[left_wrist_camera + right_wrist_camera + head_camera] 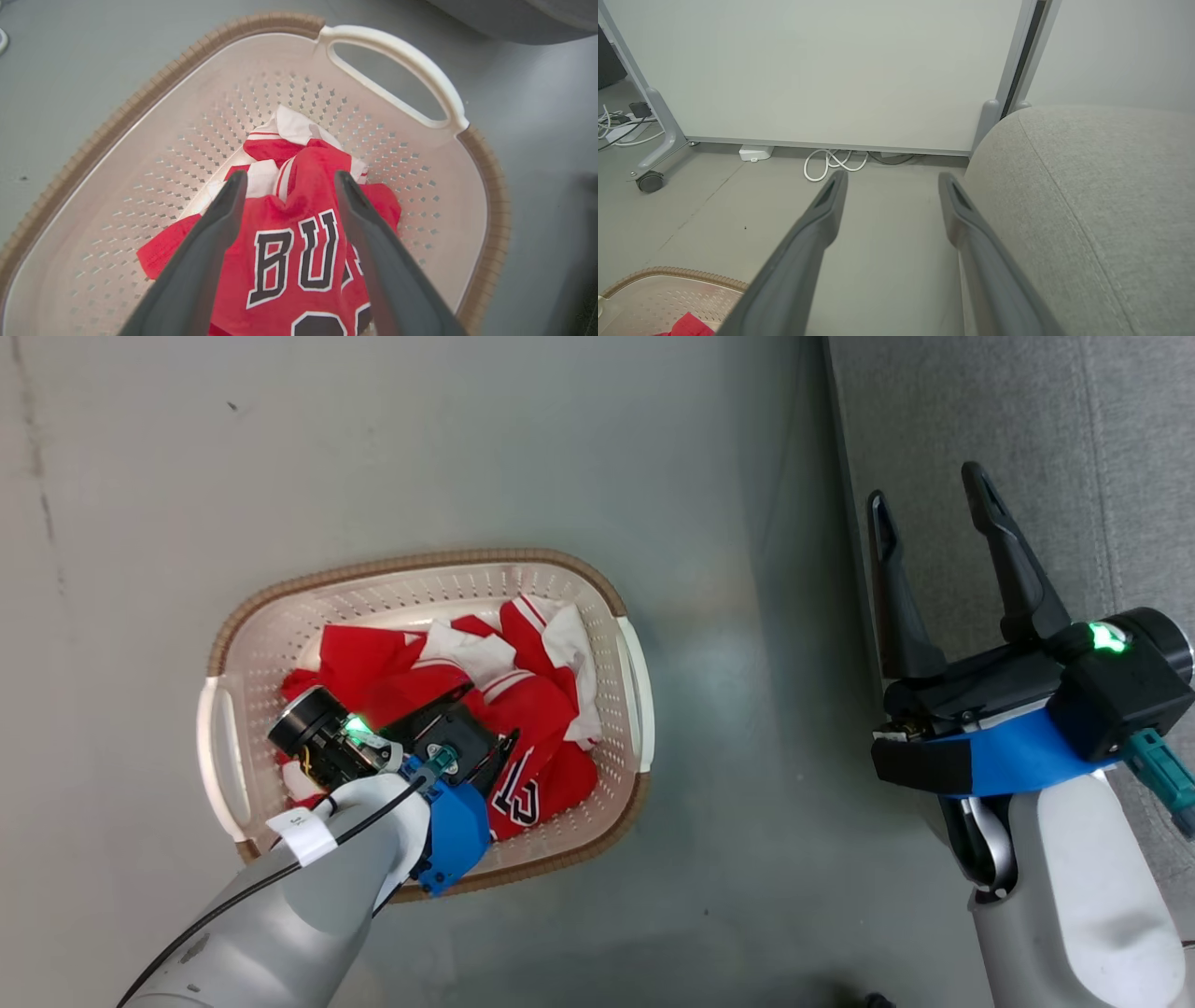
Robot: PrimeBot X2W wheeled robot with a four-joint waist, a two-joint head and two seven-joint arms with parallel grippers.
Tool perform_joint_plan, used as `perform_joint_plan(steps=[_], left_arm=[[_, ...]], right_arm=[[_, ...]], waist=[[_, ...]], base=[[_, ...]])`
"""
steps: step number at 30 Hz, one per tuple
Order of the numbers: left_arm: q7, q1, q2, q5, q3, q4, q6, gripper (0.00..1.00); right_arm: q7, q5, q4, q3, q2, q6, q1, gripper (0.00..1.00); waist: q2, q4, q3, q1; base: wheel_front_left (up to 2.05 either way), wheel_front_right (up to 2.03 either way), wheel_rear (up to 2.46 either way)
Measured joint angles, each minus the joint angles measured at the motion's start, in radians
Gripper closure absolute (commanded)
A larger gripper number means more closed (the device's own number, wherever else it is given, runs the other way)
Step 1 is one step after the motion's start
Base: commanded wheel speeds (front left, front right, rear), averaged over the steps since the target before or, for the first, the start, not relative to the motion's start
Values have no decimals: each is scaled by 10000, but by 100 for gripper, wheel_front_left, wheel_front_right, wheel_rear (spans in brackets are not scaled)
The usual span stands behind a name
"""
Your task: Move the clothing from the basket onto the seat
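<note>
Clothing (532, 709) is lying bunched in the basket (420, 574) on the floor (467, 448); nothing is resting on the seat (1027, 420) yet. Left tool (290, 177) is hanging open over the heap, and right tool (926, 485) is idling open at the seat's edge.

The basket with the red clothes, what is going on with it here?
The robot's left gripper is down inside the basket, which stands on the grey floor. Its fingers are open, one on each side of a fold of the red clothing, and are not closed on it. The clothing lies crumpled in the basket. The right gripper hangs open and holds nothing, near the edge of the grey seat on the robot's right.
</note>
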Motion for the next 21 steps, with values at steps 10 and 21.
perform_joint_plan(steps=[10,21], left_arm=[[439,-1027,265,-953,-1641,978,0,0],[1032,-1809,194,-1290,-2073,1442,0,0]], right_arm=[[0,117,-491,-94,-2,0,-269,0],[0,295,-1022,-188,-2,0,-308,0]], waist=[[1,-300,1289,-1],[1,-511,2647,-1]], base=[[0,0,0],[0,0,0]])
